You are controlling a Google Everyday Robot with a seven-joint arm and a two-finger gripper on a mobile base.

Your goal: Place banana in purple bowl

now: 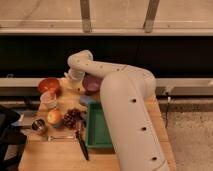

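I count two bowls on the tabletop (47, 155): one purple bowl (91, 83) and one orange-red bowl (48, 85). There is one small pale cup (49, 99) and one small round metal cup (38, 125). Of fruit, I see one round orange-red fruit (54, 117) and one cluster of dark grapes (72, 118). There is one green tray (97, 129), one dark-handled utensil (82, 143) and one pale utensil (60, 137) lying flat. I have one arm and one gripper (73, 80), raised over the far edge between the two bowls. One banana (68, 79) shows there as a yellowish patch.
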